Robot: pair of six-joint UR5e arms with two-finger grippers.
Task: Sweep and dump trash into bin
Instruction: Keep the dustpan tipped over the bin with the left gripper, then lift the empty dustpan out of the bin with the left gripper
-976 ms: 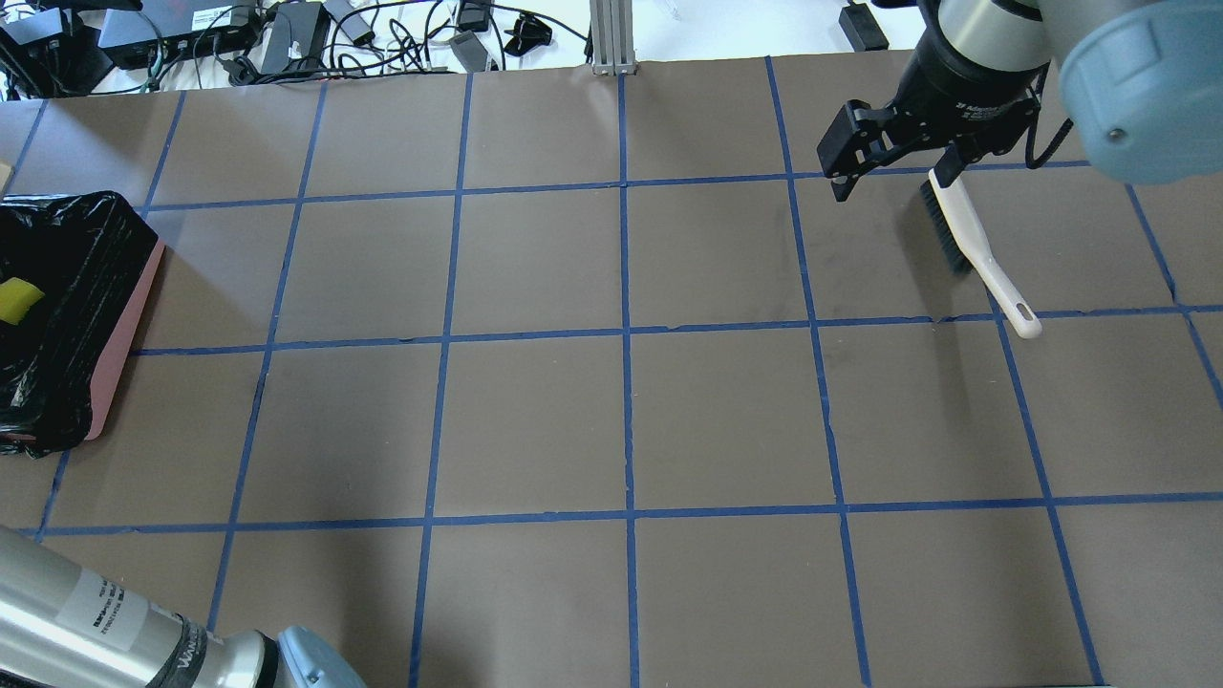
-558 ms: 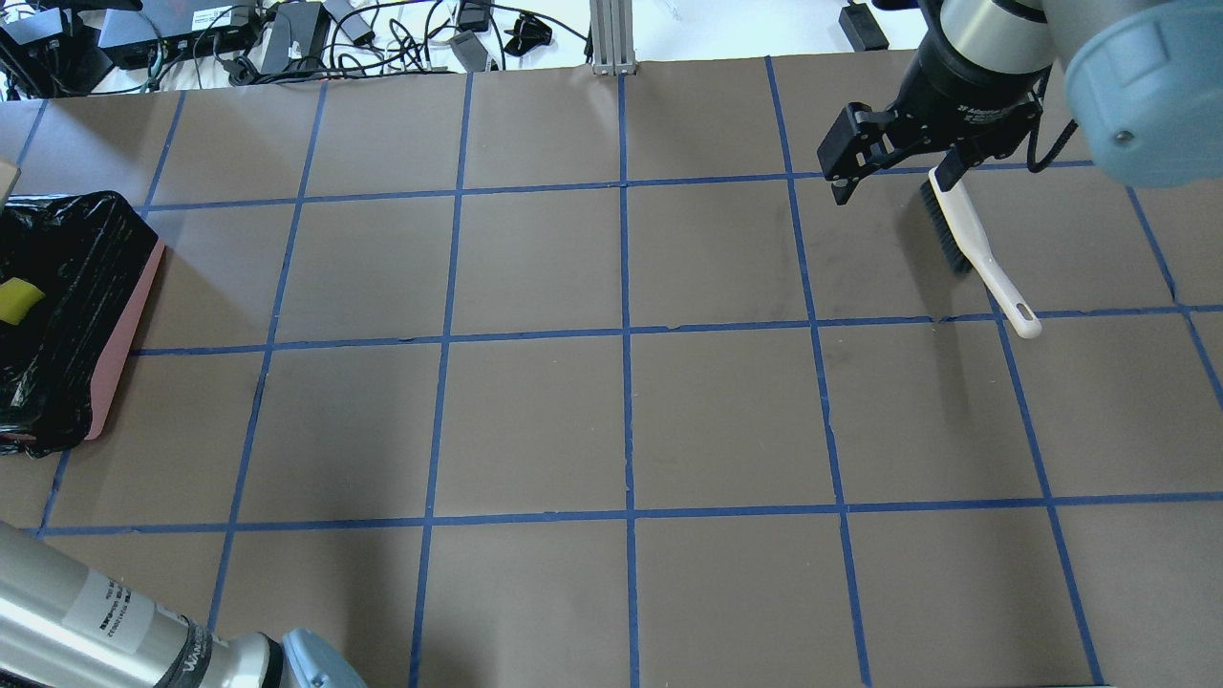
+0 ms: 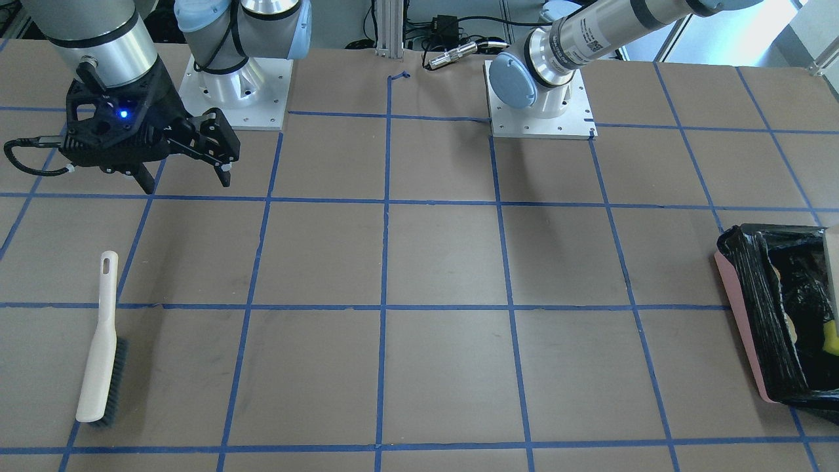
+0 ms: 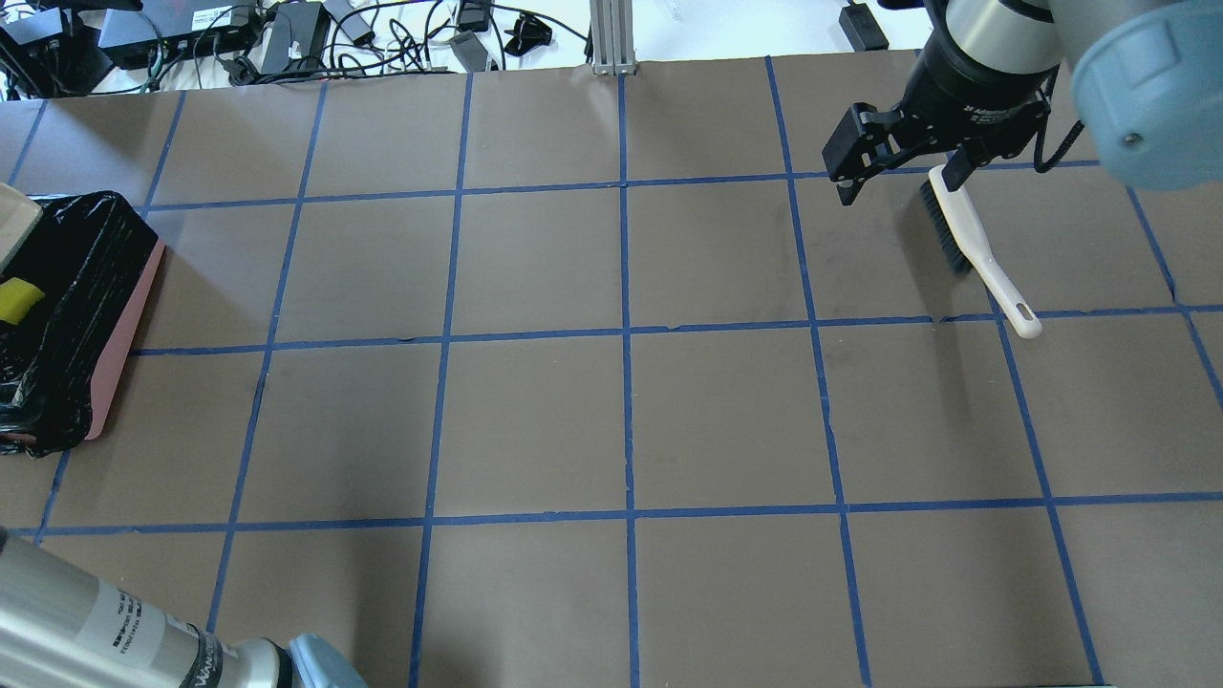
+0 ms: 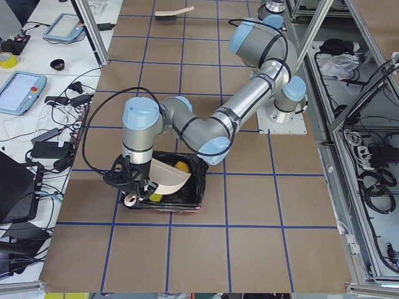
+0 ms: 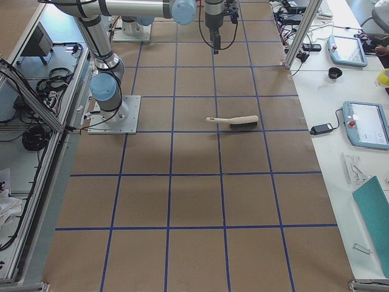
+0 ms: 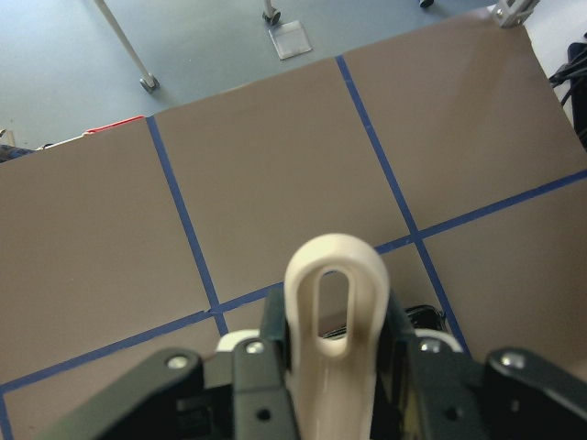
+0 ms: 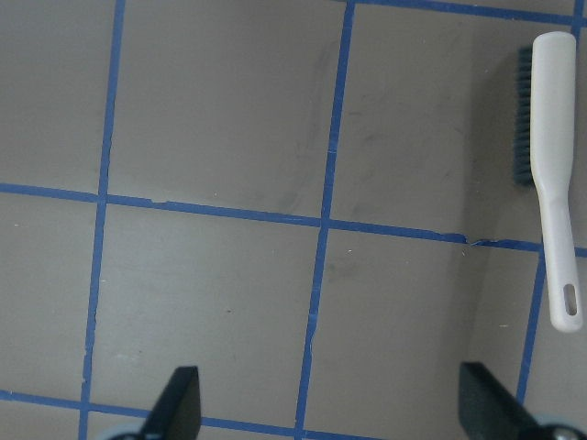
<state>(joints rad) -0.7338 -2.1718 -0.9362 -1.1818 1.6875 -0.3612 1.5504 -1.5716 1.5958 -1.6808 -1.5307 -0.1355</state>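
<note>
Your table is covered in brown paper with a grid of blue tape, and the arms' base plates are bolted at its robot-side edge. Beyond the far edge lie tangled cables and power bricks, and the bench alongside carries tablets and teach pendants. The pink bin, lined with a crinkled black bag, sits at the table's end on the robot's left. The yellow sponge piece lies inside it on the plastic. You cannot make out the roll or the croissant, because the dustpan and the bag's folds hide much of the bin's inside. The beige dustpan is tilted over the bin's open top. Across the table on the robot's right, a white-handled hand brush lies flat on the paper with its dark bristles to one side, and nothing touches it. The left gripper is clamped on the dustpan's looped handle, with the fingers pressed against both of its sides. The right gripper hangs above the table near the brush head. Its jaws are spread wide, and it neither holds nor touches anything.
</note>
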